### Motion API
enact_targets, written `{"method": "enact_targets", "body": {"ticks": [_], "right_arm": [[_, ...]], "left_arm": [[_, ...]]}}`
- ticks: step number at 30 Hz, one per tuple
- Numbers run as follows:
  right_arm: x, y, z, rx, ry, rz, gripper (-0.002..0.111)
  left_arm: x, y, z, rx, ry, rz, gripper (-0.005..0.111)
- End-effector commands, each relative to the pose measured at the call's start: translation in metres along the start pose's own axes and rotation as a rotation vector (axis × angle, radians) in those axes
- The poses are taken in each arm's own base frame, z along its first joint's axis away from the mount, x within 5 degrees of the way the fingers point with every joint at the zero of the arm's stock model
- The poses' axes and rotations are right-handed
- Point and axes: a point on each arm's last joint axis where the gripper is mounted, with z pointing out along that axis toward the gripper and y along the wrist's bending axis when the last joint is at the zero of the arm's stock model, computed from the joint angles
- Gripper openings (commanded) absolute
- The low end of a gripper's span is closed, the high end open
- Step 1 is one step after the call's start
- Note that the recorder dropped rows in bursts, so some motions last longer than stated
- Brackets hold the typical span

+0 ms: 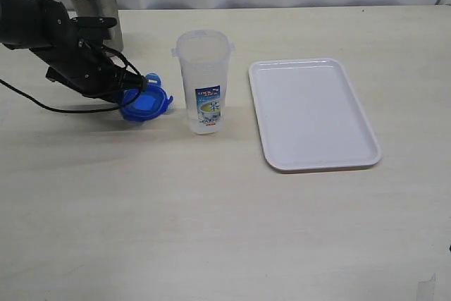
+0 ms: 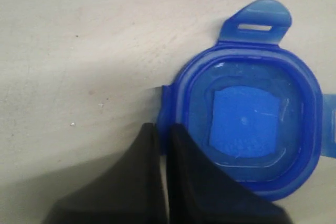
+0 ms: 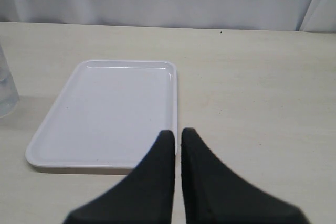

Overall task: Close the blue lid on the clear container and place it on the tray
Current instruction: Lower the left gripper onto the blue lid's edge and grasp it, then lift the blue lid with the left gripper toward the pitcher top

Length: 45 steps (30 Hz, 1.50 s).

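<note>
Pinching the blue lid (image 2: 247, 114) by its flap in the closed left hand (image 2: 164, 127); next, probably lifting and centring over the clear container (image 1: 204, 79).

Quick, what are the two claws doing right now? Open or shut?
Left claw: shut, pinching the blue lid by its edge.
Right claw: shut, holding nothing.

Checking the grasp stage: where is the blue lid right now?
In the exterior view, the blue lid lies on the table left of centre, just left of the clear container, with the left gripper shut on its side flap.
</note>
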Motion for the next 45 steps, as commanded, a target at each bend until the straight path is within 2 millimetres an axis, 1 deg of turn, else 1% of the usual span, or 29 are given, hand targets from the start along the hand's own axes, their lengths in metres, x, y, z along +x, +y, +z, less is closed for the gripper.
{"method": "enact_targets", "body": {"ticks": [1, 8, 10, 12, 17, 18, 22, 28, 33, 36, 38, 39, 40, 45], "right_arm": [[0.0, 0.0, 0.0, 0.005, -0.005, 0.0, 0.005], [0.0, 0.0, 0.0, 0.005, -0.005, 0.0, 0.005], [0.0, 0.0, 0.0, 0.005, -0.005, 0.0, 0.005], [0.0, 0.0, 0.0, 0.005, -0.005, 0.0, 0.005], [0.0, 0.0, 0.0, 0.005, -0.005, 0.0, 0.005], [0.0, 0.0, 0.0, 0.005, -0.005, 0.0, 0.005], [0.0, 0.0, 0.0, 0.005, -0.005, 0.0, 0.005], [0.0, 0.0, 0.0, 0.005, -0.005, 0.0, 0.005], [0.0, 0.0, 0.0, 0.005, -0.005, 0.0, 0.005], [0.0, 0.0, 0.0, 0.005, -0.005, 0.0, 0.005], [0.0, 0.0, 0.0, 0.005, -0.005, 0.0, 0.005], [0.0, 0.0, 0.0, 0.005, -0.005, 0.0, 0.005], [0.0, 0.0, 0.0, 0.005, -0.005, 0.0, 0.005], [0.0, 0.0, 0.0, 0.005, -0.005, 0.0, 0.005]], "left_arm": [[-0.002, 0.0, -0.004, -0.003, 0.004, 0.009, 0.0], [-0.002, 0.0, -0.004, -0.004, 0.0, 0.043, 0.0], [-0.003, 0.0, -0.007, -0.005, -0.005, 0.05, 0.0], [-0.005, -0.002, -0.015, -0.002, -0.016, 0.094, 0.0], [-0.013, -0.005, -0.05, -0.02, -0.057, 0.158, 0.0], [-0.014, -0.005, -0.06, -0.032, -0.062, 0.182, 0.0], [-0.019, -0.008, -0.09, -0.034, -0.12, 0.191, 0.0], [-0.023, -0.011, -0.119, -0.039, -0.199, 0.211, 0.0], [-0.027, -0.014, -0.137, -0.044, -0.271, 0.226, 0.0], [-0.029, -0.026, -0.142, -0.055, -0.313, 0.29, 0.0], [-0.03, -0.04, -0.143, -0.066, -0.346, 0.364, 0.0], [-0.031, -0.054, -0.144, -0.073, -0.38, 0.431, 0.0], [-0.032, -0.06, -0.144, -0.078, -0.402, 0.465, 0.0], [-0.036, -0.086, -0.148, -0.057, -0.518, 0.542, 0.0]]}}
